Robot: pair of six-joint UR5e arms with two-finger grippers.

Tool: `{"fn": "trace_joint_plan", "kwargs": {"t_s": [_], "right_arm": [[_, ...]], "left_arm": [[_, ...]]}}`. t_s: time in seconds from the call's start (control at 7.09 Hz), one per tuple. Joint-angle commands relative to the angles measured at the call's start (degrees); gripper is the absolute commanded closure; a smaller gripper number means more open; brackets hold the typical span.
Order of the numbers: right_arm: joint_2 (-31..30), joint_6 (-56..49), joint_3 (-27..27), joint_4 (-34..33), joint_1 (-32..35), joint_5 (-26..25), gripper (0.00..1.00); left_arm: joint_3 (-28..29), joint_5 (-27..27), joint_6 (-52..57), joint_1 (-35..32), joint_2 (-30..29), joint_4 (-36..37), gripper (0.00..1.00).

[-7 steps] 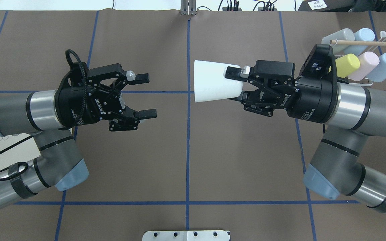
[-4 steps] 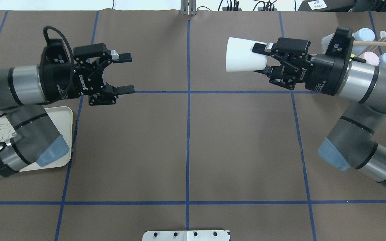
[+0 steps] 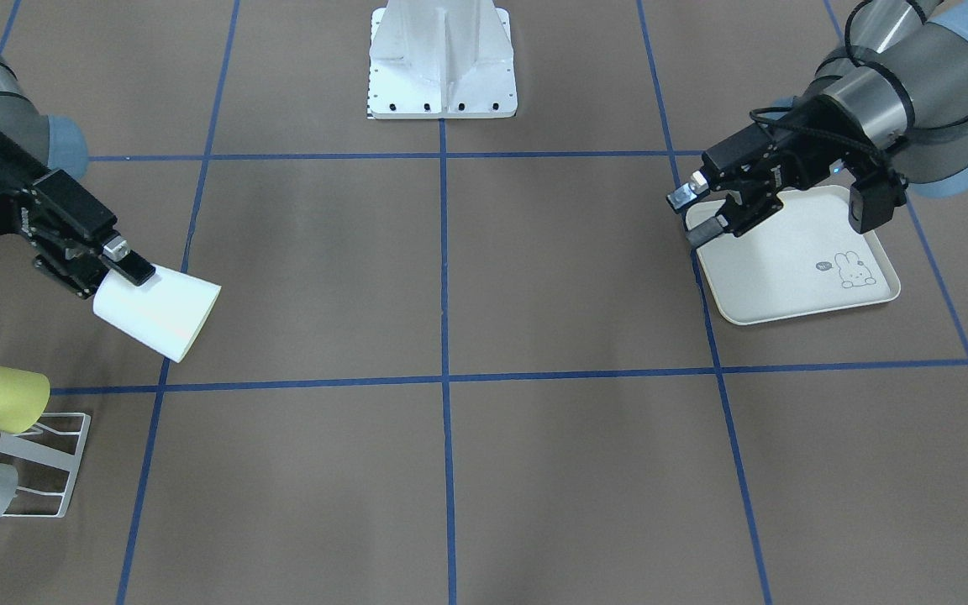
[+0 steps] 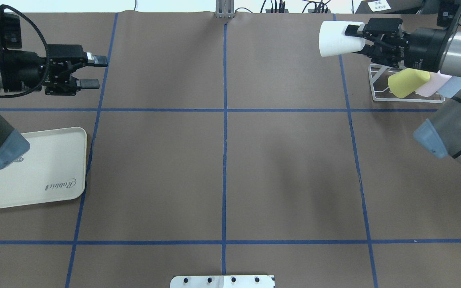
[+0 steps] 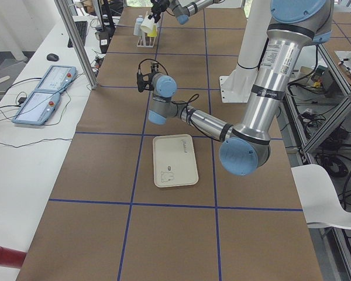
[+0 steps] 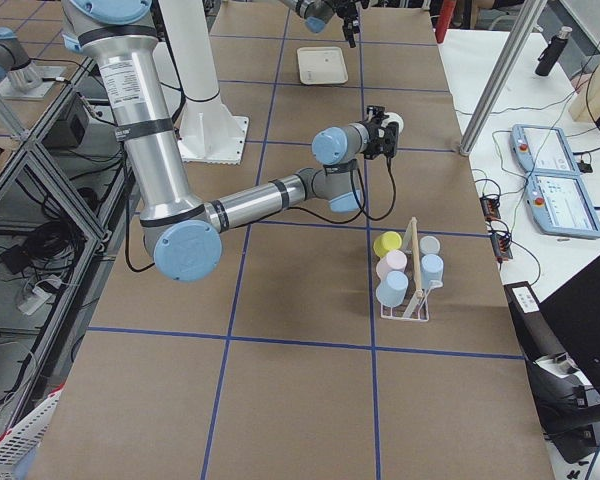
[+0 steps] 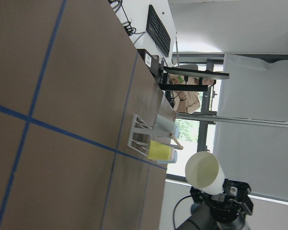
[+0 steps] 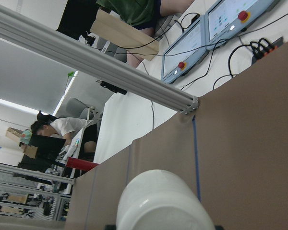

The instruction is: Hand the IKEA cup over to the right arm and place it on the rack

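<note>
The white IKEA cup [image 4: 339, 39] lies on its side in the air at the far right of the table, mouth toward the centre. My right gripper [image 4: 357, 38] is shut on its base end; the same cup [image 3: 158, 313] and right gripper [image 3: 120, 281] show in the front view. The white wire rack [image 4: 374, 85] stands just below and right of the cup in the overhead view, and my right arm partly hides it. My left gripper [image 4: 95, 72] hangs open and empty at the far left, well apart from the cup.
The rack holds a yellow cup [image 4: 406, 82], a pink cup [image 4: 430, 86] and others in blue and grey. A cream rabbit-print tray [image 4: 34, 172] lies at the left under my left arm. A white base plate [image 3: 442, 59] sits at the robot's side.
My right arm has carried the white cup from the table's middle to the far right, beside the rack. My left gripper, still open, has drawn back to the far left.
</note>
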Motion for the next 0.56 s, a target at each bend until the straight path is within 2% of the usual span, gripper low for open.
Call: {"fn": "trace_joint_plan", "kwargs": {"t_s": [0.0, 0.28, 0.42], "right_arm": [[0.05, -13.38, -0.09, -11.3, 8.89, 9.92, 0.77], [-0.2, -28.94, 0.52, -23.09, 16.64, 17.68, 0.77], [-0.64, -35.54, 0.52, -27.83, 19.89, 19.45, 0.78]], "left_arm": [[0.24, -0.84, 12.27, -4.64, 2.42, 7.69, 0.0], [0.24, -1.37, 20.99, -7.64, 4.88, 11.05, 0.0], [0.33, -1.46, 25.47, -10.18, 6.64, 11.68, 0.0]]}}
